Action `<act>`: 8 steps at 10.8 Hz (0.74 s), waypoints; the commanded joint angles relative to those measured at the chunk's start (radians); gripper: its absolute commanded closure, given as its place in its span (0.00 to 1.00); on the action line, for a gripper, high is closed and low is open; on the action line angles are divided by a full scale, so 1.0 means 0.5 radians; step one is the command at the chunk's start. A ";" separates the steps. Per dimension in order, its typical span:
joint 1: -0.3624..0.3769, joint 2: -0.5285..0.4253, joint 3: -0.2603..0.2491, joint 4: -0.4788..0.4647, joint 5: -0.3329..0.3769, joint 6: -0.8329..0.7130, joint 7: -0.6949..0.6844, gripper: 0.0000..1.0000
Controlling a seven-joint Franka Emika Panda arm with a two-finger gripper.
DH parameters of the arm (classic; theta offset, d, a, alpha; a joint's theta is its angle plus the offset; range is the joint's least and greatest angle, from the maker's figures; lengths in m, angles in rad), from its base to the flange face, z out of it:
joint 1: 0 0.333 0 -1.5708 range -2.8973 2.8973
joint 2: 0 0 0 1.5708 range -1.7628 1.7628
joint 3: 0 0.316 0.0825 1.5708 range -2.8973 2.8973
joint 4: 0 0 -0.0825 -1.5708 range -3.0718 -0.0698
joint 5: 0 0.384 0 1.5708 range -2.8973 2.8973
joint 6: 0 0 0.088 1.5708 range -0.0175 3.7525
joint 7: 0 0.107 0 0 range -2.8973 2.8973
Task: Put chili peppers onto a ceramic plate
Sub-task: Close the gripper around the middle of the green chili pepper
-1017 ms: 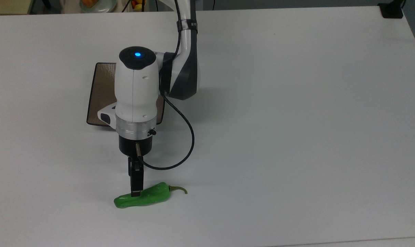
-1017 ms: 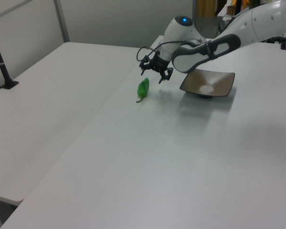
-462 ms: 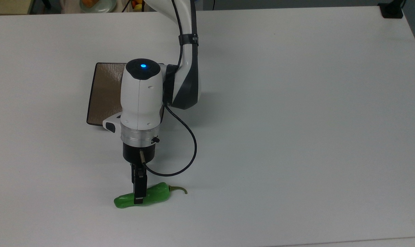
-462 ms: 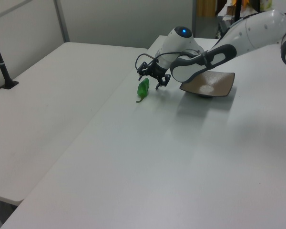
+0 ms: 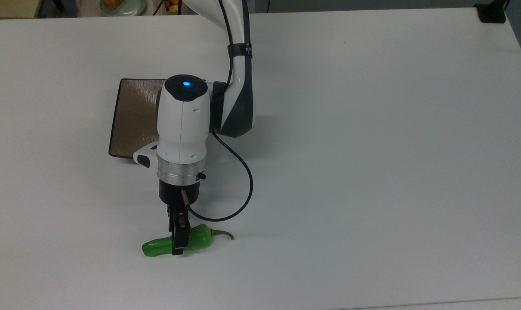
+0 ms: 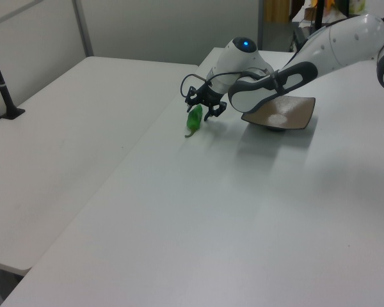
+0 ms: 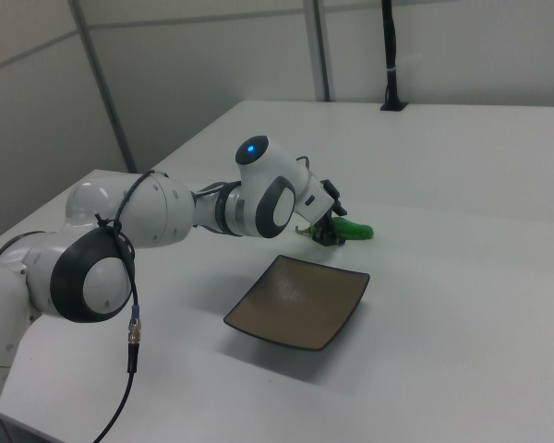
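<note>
The chili pepper (image 5: pixel 180 244) lay on the white desk (image 5: pixel 372 129), well apart from the ceramic plate (image 5: pixel 131 116) behind the arm. Over the last second the gripper (image 5: pixel 178 246) had come down from above the pepper until its jaws straddled its middle; whether they had pinched it, I could not tell. The pickup seemed about to begin; the plate held nothing.

Top view: chili pepper (image 5: pixel 187 242) on table (image 5: pixel 372 150), below ceramic plate (image 5: pixel 131 116); hand (image 5: pixel 178 241) over pepper's middle
</note>
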 commanded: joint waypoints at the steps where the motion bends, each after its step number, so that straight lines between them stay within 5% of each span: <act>1: 0.019 0.035 -0.028 0.039 -0.041 0.040 0.033 0.41; 5: 0.009 0.032 -0.022 0.039 -0.041 0.040 0.002 0.85; 8: 0.000 -0.017 -0.013 0.021 -0.038 0.031 -0.044 0.90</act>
